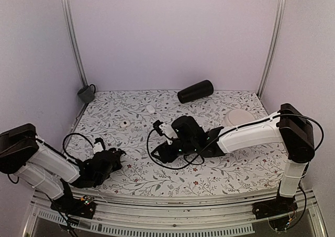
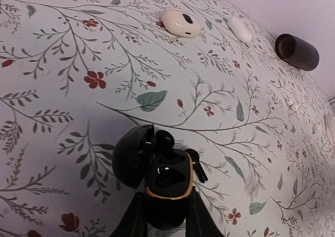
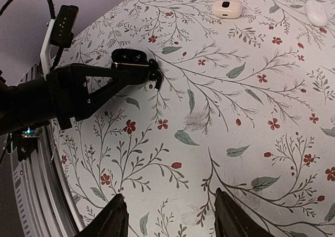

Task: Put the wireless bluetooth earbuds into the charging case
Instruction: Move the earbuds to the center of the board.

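Observation:
The black charging case (image 2: 166,182) with a gold rim sits between the fingers of my left gripper (image 2: 166,196), which is shut on it; its lid (image 2: 130,156) stands open to the left. One glossy black earbud (image 2: 164,138) pokes up at the case's far end. The other earbud (image 2: 197,164) lies against the case's right outer side on the cloth. In the right wrist view the case (image 3: 131,57) and an earbud (image 3: 156,80) show at the upper left. My right gripper (image 3: 170,213) hovers open over bare cloth, empty, right of my left gripper (image 1: 114,154).
On the flowered cloth farther back lie a rounded white item with a dark spot, a small white oval item (image 2: 239,29) and a black cylinder (image 1: 195,91). A pale round disc (image 1: 239,116) sits at the right, a dark cup (image 1: 86,94) in the back left corner.

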Controlling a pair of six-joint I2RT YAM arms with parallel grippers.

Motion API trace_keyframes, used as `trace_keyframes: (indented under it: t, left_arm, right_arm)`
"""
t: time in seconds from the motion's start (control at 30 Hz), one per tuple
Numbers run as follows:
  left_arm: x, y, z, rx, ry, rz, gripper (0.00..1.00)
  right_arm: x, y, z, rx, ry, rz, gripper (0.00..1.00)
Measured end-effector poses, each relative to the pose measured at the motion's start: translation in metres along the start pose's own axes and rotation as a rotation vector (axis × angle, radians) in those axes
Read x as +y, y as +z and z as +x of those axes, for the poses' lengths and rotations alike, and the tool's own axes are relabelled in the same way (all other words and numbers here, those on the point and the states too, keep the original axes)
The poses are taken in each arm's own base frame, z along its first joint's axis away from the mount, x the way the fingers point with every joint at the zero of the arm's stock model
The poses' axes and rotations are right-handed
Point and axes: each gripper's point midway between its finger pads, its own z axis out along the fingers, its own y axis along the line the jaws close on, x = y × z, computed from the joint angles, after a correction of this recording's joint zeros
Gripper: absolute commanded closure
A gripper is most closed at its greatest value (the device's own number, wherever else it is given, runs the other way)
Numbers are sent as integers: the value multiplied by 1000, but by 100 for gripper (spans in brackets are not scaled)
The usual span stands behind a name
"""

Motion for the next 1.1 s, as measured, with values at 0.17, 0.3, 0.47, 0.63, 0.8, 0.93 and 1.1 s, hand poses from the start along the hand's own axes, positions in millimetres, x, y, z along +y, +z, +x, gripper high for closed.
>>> trace_keyframes:
  t: [0.17, 0.3, 0.47, 0.63, 0.8, 0.93, 1.1]
  left_arm:
    - [-52, 13, 24, 29, 12, 103, 100]
    - [-96, 15, 47, 74, 36, 218, 100]
    - [-124, 9, 56, 110, 130, 325, 100]
    - [-148, -10, 30, 65, 185, 412, 100]
    - [-159, -34, -23, -22, 177, 445, 100]
    - [-129, -26, -64, -85, 143, 365, 100]
    - [-64, -1, -72, -84, 155, 200, 100]
  right_arm:
    - [-7, -7, 9, 9, 4, 26, 43]
    - [-16, -22, 6, -8, 22, 41, 43]
    - [-47, -41, 2, -40, 94, 89, 43]
    - [-67, -46, -6, -64, 139, 119, 43]
    - [-62, -29, -23, -75, 138, 87, 43]
    - [-60, -14, -33, -79, 136, 69, 44]
    - [-58, -7, -35, -73, 139, 57, 44]
